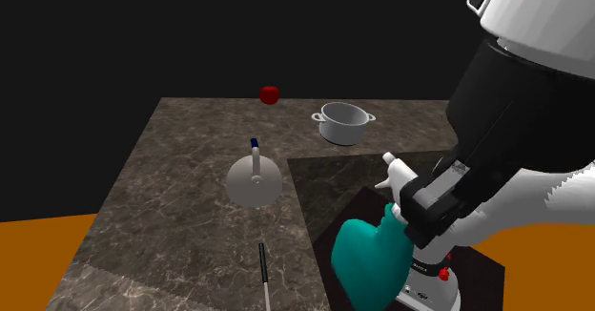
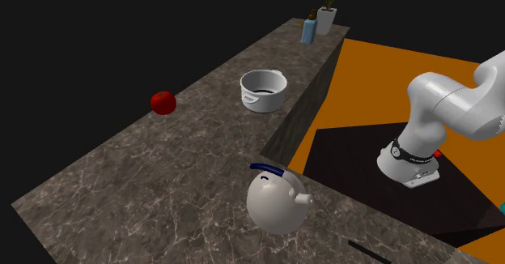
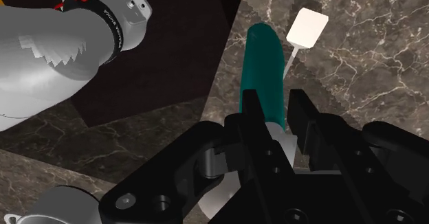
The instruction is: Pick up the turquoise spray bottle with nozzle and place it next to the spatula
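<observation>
Jaws clasp the spray bottle (image 3: pixel 263 68) (turquoise body, white nozzle (image 3: pixel 307 29)).

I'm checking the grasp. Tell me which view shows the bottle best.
The shoulder view: the bottle shows its teal body and white nozzle, with the gripper clamped at its neck. The wrist view shows it lengthwise between the fingers. The second exterior view catches a teal sliver at its right edge.

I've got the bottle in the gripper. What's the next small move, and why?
Probably carry the spray bottle toward the shoulder view's left, keeping it above the counter. The gripper looks clamped on the bottle's neck, and the bottle hangs over the stand, while the spatula lies on the counter off to that side.
</observation>
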Controlling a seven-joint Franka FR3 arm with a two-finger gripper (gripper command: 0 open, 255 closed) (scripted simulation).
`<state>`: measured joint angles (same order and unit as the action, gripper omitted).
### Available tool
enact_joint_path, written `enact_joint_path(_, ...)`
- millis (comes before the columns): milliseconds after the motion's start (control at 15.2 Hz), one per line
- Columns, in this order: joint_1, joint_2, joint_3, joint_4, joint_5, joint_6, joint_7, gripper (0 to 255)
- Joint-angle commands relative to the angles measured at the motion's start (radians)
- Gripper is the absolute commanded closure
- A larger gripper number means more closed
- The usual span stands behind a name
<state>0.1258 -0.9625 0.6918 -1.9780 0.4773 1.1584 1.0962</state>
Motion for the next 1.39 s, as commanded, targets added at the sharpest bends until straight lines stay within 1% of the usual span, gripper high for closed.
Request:
enact_joint_path(0, 0.005, -0.014, 0.005, -0.033, 0.006, 0.02, -0.005, 255)
enact_joint_path(660, 0.037, -0.087, 0.043, -0.195, 0.053, 0.114, -0.019, 255)
enact_joint_path(1320, 0.066, -0.144, 0.098, -0.338, 0.11, 0.207, -0.029, 255)
